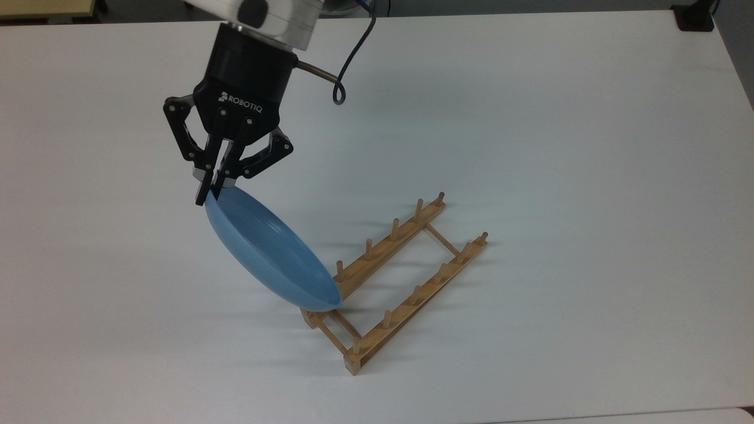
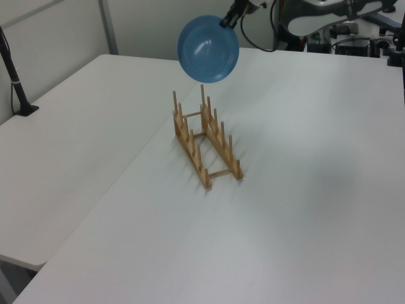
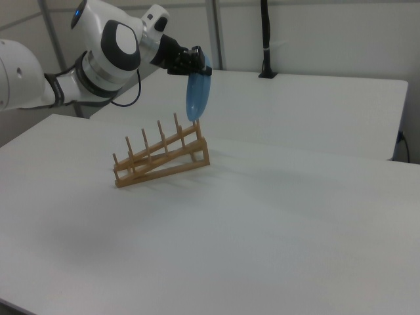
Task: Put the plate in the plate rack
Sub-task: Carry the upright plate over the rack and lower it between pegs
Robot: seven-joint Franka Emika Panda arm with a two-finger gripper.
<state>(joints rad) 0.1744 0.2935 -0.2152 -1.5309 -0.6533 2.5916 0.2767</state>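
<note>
The light-blue plate [image 1: 268,253] hangs almost on edge in the air, with my gripper [image 1: 207,191] shut on its upper rim. In the left view the plate [image 2: 207,49] faces the camera above the far end of the plate rack [image 2: 205,137], and the gripper [image 2: 226,21] holds its top right edge. The right view shows the plate [image 3: 197,95] edge-on, its lower rim just above the rack's [image 3: 161,157] right-hand end, gripper [image 3: 199,60] at its top. The wooden rack [image 1: 396,277] lies on the table, and the plate's low edge covers its near-left corner in the top view.
The white table [image 1: 559,147] stretches wide around the rack. A black post [image 2: 16,82] stands clamped at the left view's left on a second table. The arm's cable [image 1: 347,65] loops beside the wrist. Equipment clutters the left view's far right.
</note>
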